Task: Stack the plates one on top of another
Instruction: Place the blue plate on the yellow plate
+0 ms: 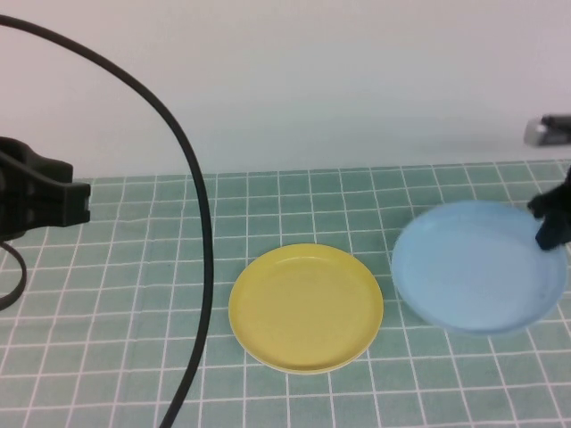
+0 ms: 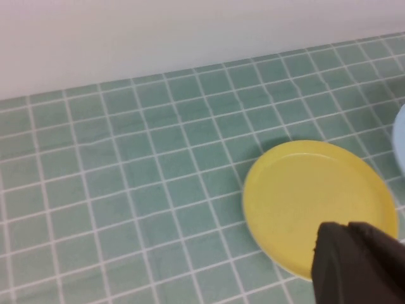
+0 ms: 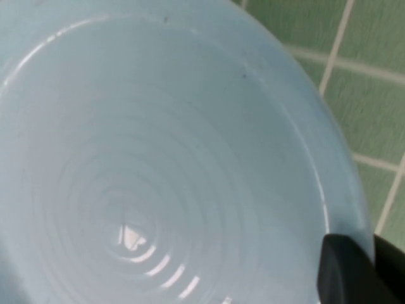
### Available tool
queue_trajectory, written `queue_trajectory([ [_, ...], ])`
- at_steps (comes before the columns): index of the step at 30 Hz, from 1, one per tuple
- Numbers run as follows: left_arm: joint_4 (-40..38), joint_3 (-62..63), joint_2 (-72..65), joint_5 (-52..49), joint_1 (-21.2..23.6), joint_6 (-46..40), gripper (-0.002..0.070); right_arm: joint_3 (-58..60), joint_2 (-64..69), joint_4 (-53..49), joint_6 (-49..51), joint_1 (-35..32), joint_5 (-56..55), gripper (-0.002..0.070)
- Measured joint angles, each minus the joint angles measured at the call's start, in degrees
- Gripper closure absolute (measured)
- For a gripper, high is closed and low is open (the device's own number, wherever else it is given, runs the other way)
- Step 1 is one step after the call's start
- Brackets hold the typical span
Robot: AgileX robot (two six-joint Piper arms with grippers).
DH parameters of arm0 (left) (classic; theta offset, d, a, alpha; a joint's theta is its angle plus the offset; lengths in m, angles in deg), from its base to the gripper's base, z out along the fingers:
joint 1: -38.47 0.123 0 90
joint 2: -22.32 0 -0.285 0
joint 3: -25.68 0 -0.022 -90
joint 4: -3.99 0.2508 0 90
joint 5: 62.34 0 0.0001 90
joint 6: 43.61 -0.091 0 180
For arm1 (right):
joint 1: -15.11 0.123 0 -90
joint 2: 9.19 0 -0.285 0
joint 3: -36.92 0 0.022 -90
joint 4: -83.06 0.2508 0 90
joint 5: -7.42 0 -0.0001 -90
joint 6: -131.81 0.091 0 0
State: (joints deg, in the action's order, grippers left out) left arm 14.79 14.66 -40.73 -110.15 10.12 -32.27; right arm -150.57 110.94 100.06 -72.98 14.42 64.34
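Observation:
The yellow plate (image 1: 306,308) lies flat on the green tiled mat, mid-table; it also shows in the left wrist view (image 2: 316,202). The light blue plate (image 1: 473,267) is to its right, a small gap between them. My right gripper (image 1: 551,223) is shut on the blue plate's right rim; in the right wrist view (image 3: 370,266) one finger sits inside the plate (image 3: 158,171) and one outside. My left gripper (image 1: 40,196) hangs at the far left, away from the plates, fingers (image 2: 354,266) together and empty.
A black cable (image 1: 201,232) arcs from the top left down to the front edge, left of the yellow plate. A white wall (image 1: 312,80) bounds the mat at the back. Bare green mat (image 1: 116,294) lies left of the yellow plate.

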Motion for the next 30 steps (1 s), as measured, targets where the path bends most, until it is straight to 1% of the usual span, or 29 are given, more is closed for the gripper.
queue_trajectory([
  [2,0.88,0.0,0.0,0.0,0.0,0.0,0.0675,-3.53,-0.53,1.01,1.11,0.13,1.9,0.0664],
  [4,1.59,0.0,0.0,-0.2,0.0,0.0,0.0675,-6.43,-1.1,4.08,1.36,0.59,4.27,0.0664],
  [7,1.89,0.0,0.0,-0.2,0.0,-0.11,0.0675,-10.01,-1.71,8.57,1.02,3.95,7.06,0.0663],
  [10,2.19,0.0,0.0,-0.2,0.0,-0.11,0.0675,-11.04,-1.49,8.51,2.01,10.96,6.26,0.0663],
  [14,2.19,0.0,0.0,-0.68,0.0,-0.11,0.0675,-11.22,1.44,4.19,5.62,22.02,1.85,0.0663],
  [17,2.74,0.0,0.0,-2.08,0.0,-0.11,0.0675,-11.22,4.22,0.89,8.19,26.73,-2.02,0.0663],
  [22,4.46,0.0,0.0,-5.12,0.0,-0.11,0.0675,-11.6,7.26,-1.34,10.25,28.33,-7.22,0.0663],
  [30,5.32,0.0,0.0,-6.33,0.0,-0.11,0.0675,-14.88,10.8,-6.84,12.87,28.33,-7.32,0.0663],
])
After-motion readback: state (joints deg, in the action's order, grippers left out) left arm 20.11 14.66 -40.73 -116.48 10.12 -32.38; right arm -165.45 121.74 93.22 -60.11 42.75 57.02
